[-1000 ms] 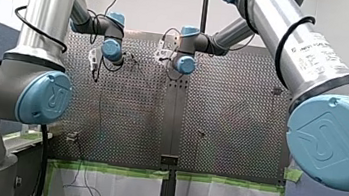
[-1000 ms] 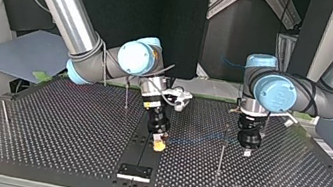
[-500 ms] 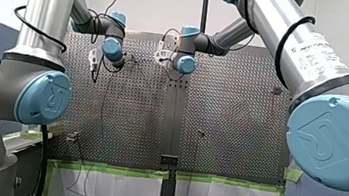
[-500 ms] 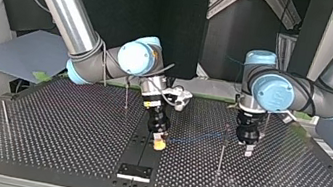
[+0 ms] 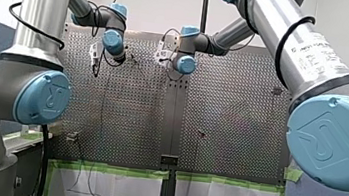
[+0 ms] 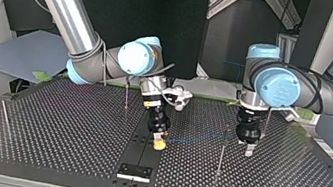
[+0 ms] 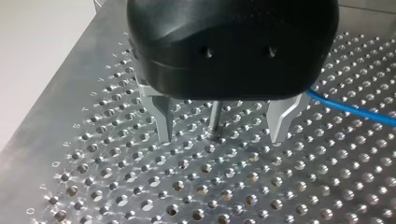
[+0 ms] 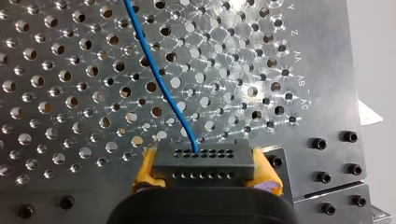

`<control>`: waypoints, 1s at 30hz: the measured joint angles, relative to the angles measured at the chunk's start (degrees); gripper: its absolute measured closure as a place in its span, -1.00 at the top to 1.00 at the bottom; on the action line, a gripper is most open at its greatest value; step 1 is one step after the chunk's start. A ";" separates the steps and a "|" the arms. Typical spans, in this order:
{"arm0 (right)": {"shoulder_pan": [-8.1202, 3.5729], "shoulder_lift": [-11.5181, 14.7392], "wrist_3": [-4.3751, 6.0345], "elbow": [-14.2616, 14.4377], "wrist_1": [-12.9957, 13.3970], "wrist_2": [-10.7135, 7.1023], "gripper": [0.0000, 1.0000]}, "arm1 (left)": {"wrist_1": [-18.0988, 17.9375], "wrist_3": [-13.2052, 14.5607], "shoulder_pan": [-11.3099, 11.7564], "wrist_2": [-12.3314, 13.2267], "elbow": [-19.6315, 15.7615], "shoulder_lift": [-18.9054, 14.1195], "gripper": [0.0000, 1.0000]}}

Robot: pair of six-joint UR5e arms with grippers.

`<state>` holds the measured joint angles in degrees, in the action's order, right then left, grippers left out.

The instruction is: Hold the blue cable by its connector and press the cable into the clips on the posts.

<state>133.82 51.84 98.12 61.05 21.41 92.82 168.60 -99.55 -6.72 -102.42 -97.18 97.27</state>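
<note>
In the right wrist view my right gripper (image 8: 205,171) has its yellow pads shut on a black multi-pin connector (image 8: 204,158). The blue cable (image 8: 159,79) runs from the connector out over the perforated plate. In the top view that gripper (image 6: 159,143) hangs low at the table's middle, and the cable (image 6: 198,137) stretches toward a thin post (image 6: 221,148). My left gripper (image 7: 223,135) is open. Its metal fingers (image 7: 163,119) straddle a post (image 7: 215,116) without touching it, and the cable (image 7: 350,107) passes beside one finger. In the top view it (image 6: 248,148) hovers just beyond that post.
More thin posts stand on the plate (image 6: 45,145): one behind my right arm (image 6: 127,95), one at the top view's far left (image 6: 3,115), one behind my left gripper (image 6: 266,122). A black bracket (image 6: 134,171) sits at the near edge.
My left arm's wrist has shifted and risen slightly while its gripper stays by the post. My right arm and the connector have not moved.
</note>
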 joint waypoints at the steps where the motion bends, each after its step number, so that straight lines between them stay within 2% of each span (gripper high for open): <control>1: 0.00 -0.01 0.00 0.00 -0.01 0.00 -1.00 | 0.47 -0.22 -0.26 -0.48 -0.01 -0.01 1.00; 8: 0.01 -0.01 0.05 0.00 -0.04 -0.02 -1.00 | 3.24 -0.79 -1.40 -3.31 -0.89 -0.06 1.00; 16: 0.00 0.00 -0.01 0.00 -0.05 -0.09 -1.00 | 4.13 -1.24 -1.84 -4.48 -2.35 -1.86 1.00; 20: -0.10 -0.01 0.04 0.00 0.01 -0.09 -1.00 | 3.77 -1.60 -1.99 -4.01 -4.20 -3.85 1.00; 30: -0.17 -0.01 0.12 0.00 -0.04 -0.25 -1.00 | 1.48 -1.72 -2.81 -0.13 -9.43 -8.78 1.00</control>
<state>133.64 51.83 98.23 61.05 21.37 92.57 170.08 -101.27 -9.53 -102.55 -106.62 88.49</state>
